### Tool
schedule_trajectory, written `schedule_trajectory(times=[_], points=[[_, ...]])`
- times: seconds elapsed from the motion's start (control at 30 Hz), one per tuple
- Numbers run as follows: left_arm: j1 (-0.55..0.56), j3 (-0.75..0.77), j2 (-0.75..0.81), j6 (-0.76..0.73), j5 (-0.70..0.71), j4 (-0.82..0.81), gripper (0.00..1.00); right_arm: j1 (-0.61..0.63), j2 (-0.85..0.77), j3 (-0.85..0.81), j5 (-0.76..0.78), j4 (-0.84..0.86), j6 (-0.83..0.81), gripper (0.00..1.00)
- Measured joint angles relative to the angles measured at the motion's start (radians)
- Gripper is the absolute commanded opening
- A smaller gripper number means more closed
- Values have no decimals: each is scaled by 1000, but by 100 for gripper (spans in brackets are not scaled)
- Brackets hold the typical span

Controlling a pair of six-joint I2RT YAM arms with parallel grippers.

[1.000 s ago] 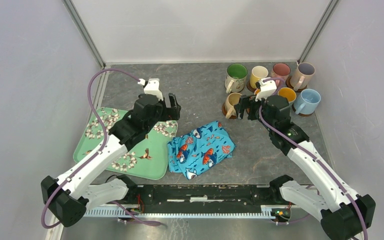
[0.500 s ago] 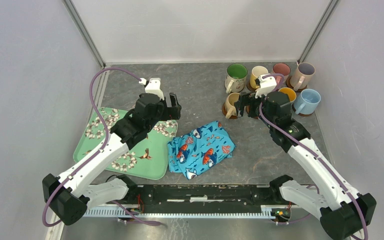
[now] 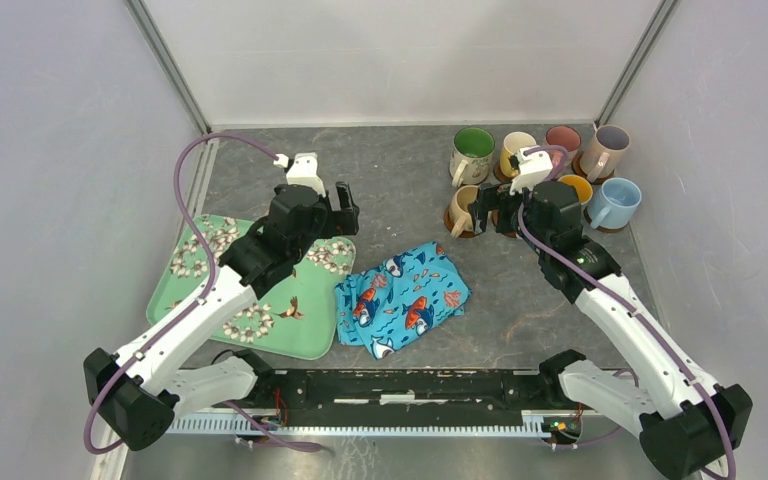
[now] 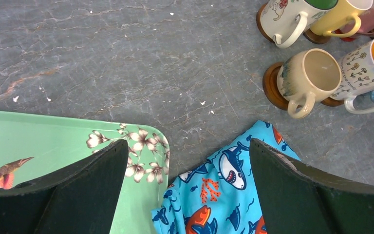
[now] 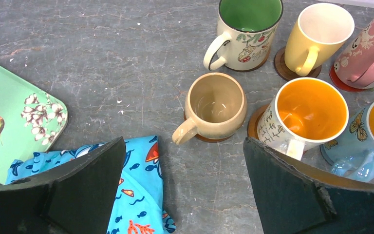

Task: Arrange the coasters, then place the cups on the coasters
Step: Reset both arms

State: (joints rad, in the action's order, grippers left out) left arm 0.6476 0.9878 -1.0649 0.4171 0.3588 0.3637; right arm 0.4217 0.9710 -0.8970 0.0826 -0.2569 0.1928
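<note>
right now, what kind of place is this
Probably a lab test cell: bare white walls box in a grey tabletop, with a left arm and right arm bolted to a rail at its near edge.

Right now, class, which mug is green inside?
The cream mug at the left end of the back row; no other mug shows a green lining.

One high, two close
You overlook the table (image 3: pixel 390 170) from behind; both wrist cameras look down, sharing the beige mug (image 4: pixel 311 73) and fish-print cloth (image 4: pixel 233 195).
</note>
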Motion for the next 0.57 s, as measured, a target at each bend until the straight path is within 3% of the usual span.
schedule_trajectory(times=[0.57], points=[[0, 0, 17, -1, 7, 0, 100, 0, 3, 0, 1, 0, 0, 98]])
